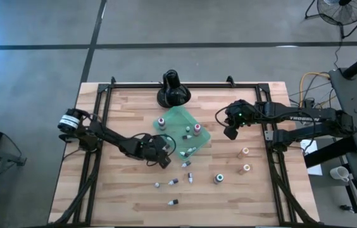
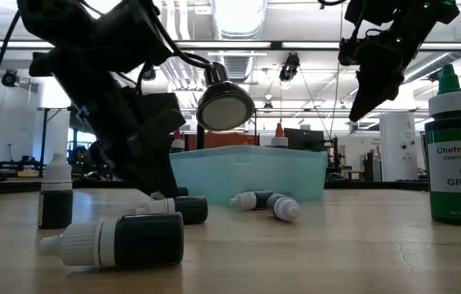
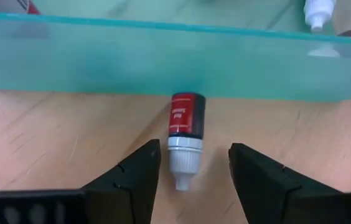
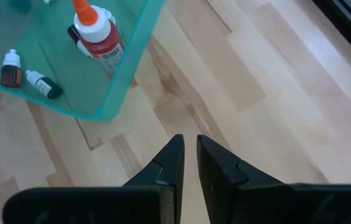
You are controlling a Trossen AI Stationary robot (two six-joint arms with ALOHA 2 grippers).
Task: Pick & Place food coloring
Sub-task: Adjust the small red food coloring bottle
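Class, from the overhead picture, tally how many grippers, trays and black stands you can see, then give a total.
Grippers: 2, the left gripper and the right gripper
Tray: 1
Black stand: 1
Total: 4

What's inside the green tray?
Several small bottles sit in the tray: an orange-capped red bottle standing, and others lying down. The tray's cloudy wall hides some from the low view.

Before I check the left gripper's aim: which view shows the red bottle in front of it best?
The left wrist view: the red bottle lies between the open left gripper, beside the tray wall. High view shows a speck; the arm blocks the low view; right wrist misses it.
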